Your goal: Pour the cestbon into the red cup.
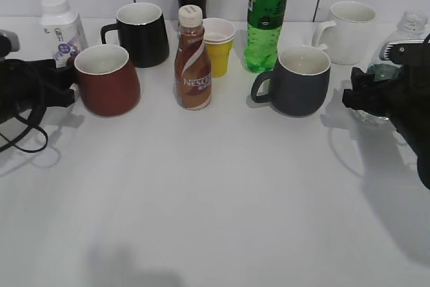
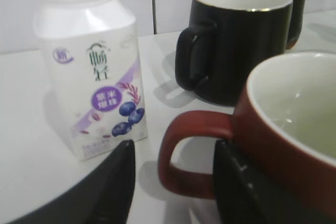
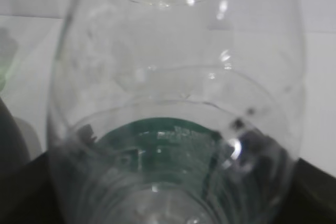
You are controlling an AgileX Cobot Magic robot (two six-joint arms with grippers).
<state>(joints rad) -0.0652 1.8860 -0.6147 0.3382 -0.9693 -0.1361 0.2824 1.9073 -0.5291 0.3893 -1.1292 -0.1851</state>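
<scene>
The red cup (image 1: 106, 80) stands at the left of the table, empty, with its handle pointing left. My left gripper (image 1: 66, 84) is open, with one finger on each side of the cup's handle (image 2: 185, 153); in the left wrist view (image 2: 175, 150) a gap shows between the left finger and the handle. The cestbon (image 1: 405, 28) stands upright at the far right, uncapped. It fills the right wrist view (image 3: 178, 77), its green label low. My right gripper (image 1: 366, 97) is open around the bottle's body, a finger on each side (image 3: 173, 198).
A white blueberry drink bottle (image 2: 92, 72) and a black mug (image 2: 236, 40) stand just behind the red cup. A Nescafe bottle (image 1: 192, 58), yellow paper cup (image 1: 218, 46), green soda bottle (image 1: 267, 15), dark grey mug (image 1: 299, 80) and white mug (image 1: 349, 31) lie between the two grippers.
</scene>
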